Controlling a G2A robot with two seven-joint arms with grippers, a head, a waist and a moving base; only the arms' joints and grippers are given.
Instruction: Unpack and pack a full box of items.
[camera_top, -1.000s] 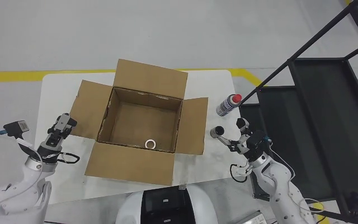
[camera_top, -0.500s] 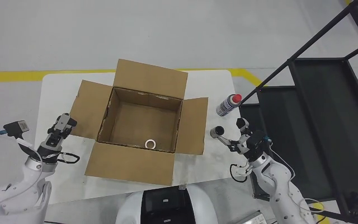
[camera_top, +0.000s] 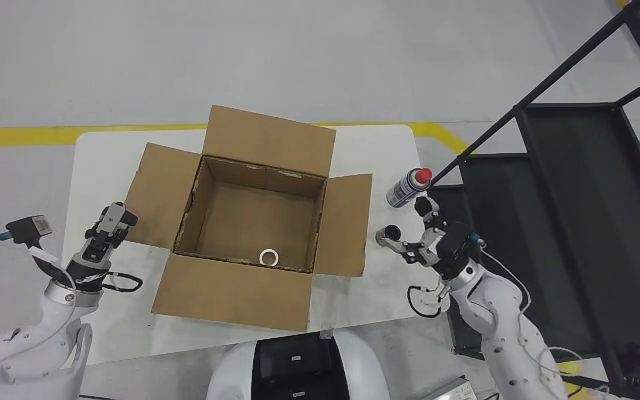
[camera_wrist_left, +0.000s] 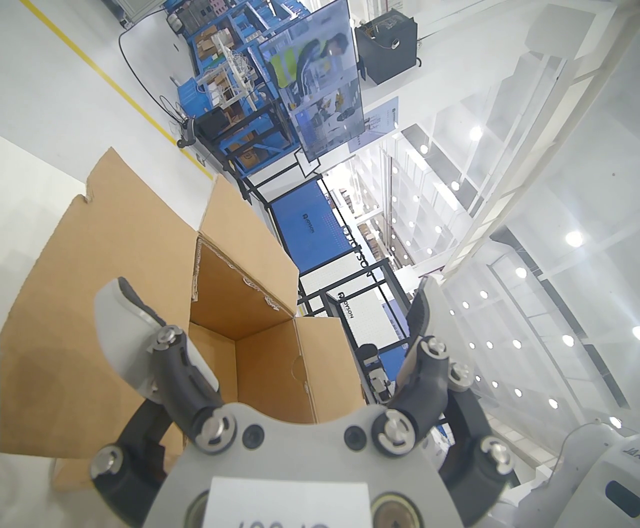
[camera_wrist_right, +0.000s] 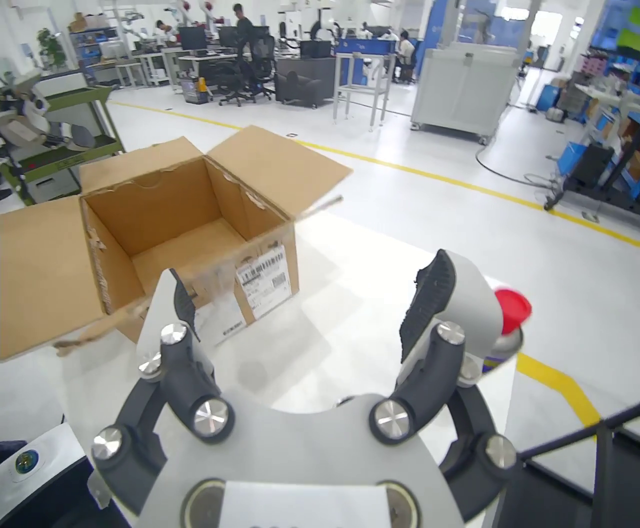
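1. Top view:
   - One cardboard box (camera_top: 255, 225) stands open on the counter (camera_top: 100, 160) with all four flaps folded out.
   - One small white roll of tape (camera_top: 268, 258) lies flat on the box floor, close to the wall nearest the robot.
   - Outside the box, one red-capped spray can (camera_top: 408, 186) stands beside the box's flap.
   - One small dark cylinder (camera_top: 385, 236) sits nearer the robot, just beside the right claw (camera_top: 410, 228), which is spread and holds nothing.
   - The left claw (camera_top: 113, 218) hangs near the opposite flap.
2. Left wrist view:
   - The left claw (camera_wrist_left: 270, 320) is spread wide and empty.
   - It points at the box (camera_wrist_left: 100, 280).
   - The cardboard is probably light, and its flaps would likely bend if gripped.
3. Right wrist view:
   - The right claw (camera_wrist_right: 300, 300) is spread above the counter (camera_wrist_right: 350, 280).
   - The spray can (camera_wrist_right: 510, 310) is partly hidden behind one finger.
   - The can looks rigid, smooth and round, so it may slip or topple. The best grip is probably across the body at mid-height, not on the cap.
   - The roll is likely very light and could be pinched by its rim.
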